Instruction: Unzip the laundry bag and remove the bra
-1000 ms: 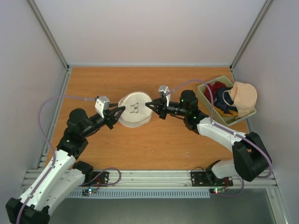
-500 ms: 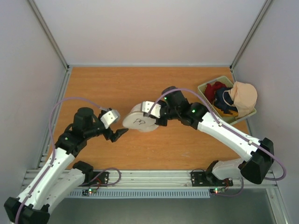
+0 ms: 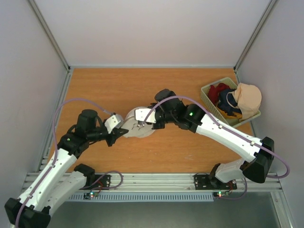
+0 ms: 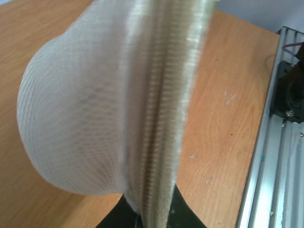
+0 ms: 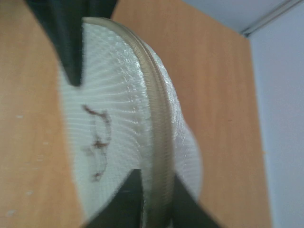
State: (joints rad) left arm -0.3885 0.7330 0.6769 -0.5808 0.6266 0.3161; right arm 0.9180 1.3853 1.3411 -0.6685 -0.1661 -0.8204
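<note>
The laundry bag (image 3: 139, 127), round off-white mesh, is held on edge well above the table between both grippers. My left gripper (image 3: 121, 133) is shut on its left rim; in the left wrist view the zipper band (image 4: 156, 118) runs up from between my fingers (image 4: 183, 214). My right gripper (image 3: 145, 123) is slightly open around the opposite rim (image 5: 159, 133), with the black spectacles-like mark (image 5: 97, 142) on the face beside it. The left gripper's fingers (image 5: 66, 38) show at the top of the right wrist view. The zipper looks closed. The bra is hidden.
A green basket (image 3: 207, 97) stands at the right edge of the table, holding red and navy cloths and a pale peach rounded garment (image 3: 248, 97). The metal rail (image 4: 275, 142) runs along the table's near edge.
The left gripper has just closed on the bag's left rim. The right gripper turned, and the bag turned onto its edge.
</note>
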